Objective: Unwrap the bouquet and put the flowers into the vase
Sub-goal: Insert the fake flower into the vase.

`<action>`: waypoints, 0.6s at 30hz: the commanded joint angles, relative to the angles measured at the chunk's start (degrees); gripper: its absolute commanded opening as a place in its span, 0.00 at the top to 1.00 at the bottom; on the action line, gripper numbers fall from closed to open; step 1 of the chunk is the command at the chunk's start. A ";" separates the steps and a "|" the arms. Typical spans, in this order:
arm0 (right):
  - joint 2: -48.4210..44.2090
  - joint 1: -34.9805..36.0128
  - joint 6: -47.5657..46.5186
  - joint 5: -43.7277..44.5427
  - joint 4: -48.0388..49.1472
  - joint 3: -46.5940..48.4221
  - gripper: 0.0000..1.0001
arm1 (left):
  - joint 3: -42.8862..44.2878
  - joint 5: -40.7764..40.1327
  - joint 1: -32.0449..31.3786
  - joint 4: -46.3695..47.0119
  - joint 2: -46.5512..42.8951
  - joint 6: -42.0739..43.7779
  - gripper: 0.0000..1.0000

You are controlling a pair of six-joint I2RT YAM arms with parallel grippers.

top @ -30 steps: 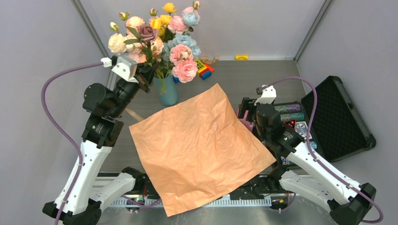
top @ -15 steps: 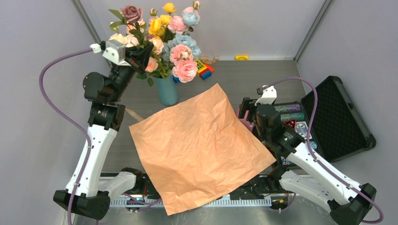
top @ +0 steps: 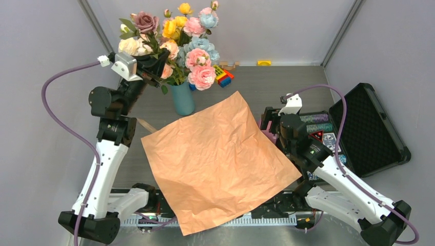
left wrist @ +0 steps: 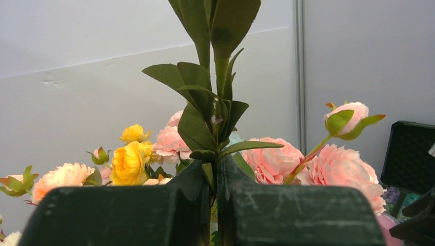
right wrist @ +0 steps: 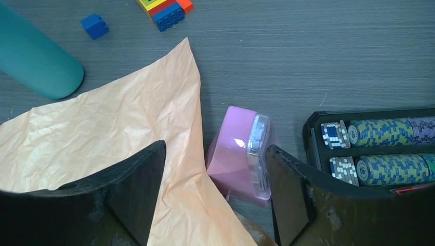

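The flowers (top: 192, 48), artificial blooms in pink, yellow, pale blue and cream, stood bunched in a tall teal vase (top: 183, 100) at the far left of the grey table (top: 287, 84). The left gripper (top: 154, 64), raised just left of the bunch, was clamped tight on one leafy green stem (left wrist: 218, 128). From above, a mauve bloom (top: 145, 21) topped the cluster over that gripper. Whether the stem's lower end sat in the vase could not be seen.

The crinkled tan-orange wrapping paper (top: 215, 159) lay unfolded flat across the middle of the table, its far corner just beside the vase. A strip of tan ribbon (top: 146, 124) poked out at its left edge.

The right gripper (right wrist: 215, 169) hung low with its jaws spread wide, holding nothing, over the paper's right edge and a pink box (right wrist: 238, 154). Close to the box's right sat a black tray of poker chips (right wrist: 379, 148), and beyond that an open black case (top: 369, 128). Coloured toy bricks (top: 221, 76) lay just behind the vase.
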 commanded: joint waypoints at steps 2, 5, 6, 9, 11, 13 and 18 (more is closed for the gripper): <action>-1.23 -0.17 0.12 -0.68 2.52 0.13 0.24 | -1.82 2.44 0.49 4.78 -0.11 3.05 1.00; -1.42 -0.18 -0.03 -1.14 2.70 0.03 0.24 | -2.90 2.45 0.50 5.67 0.10 4.20 1.00; -1.46 -0.17 -0.05 -1.24 2.72 0.01 0.24 | -3.07 2.51 0.50 5.66 0.14 4.51 1.00; -1.48 -0.20 -0.14 -1.52 2.77 0.05 0.24 | -3.49 2.65 0.50 5.66 0.40 5.15 1.00; -1.48 -0.20 -0.22 -1.67 2.89 0.01 0.24 | -3.80 2.20 0.54 5.66 0.64 5.43 1.00; -1.41 -0.23 -0.23 -1.86 3.08 0.00 0.24 | -4.17 1.71 0.57 5.85 1.14 5.46 1.00; -1.15 -0.25 -0.38 -2.55 3.38 0.02 0.24 | -5.42 1.03 1.01 7.45 2.43 4.61 1.00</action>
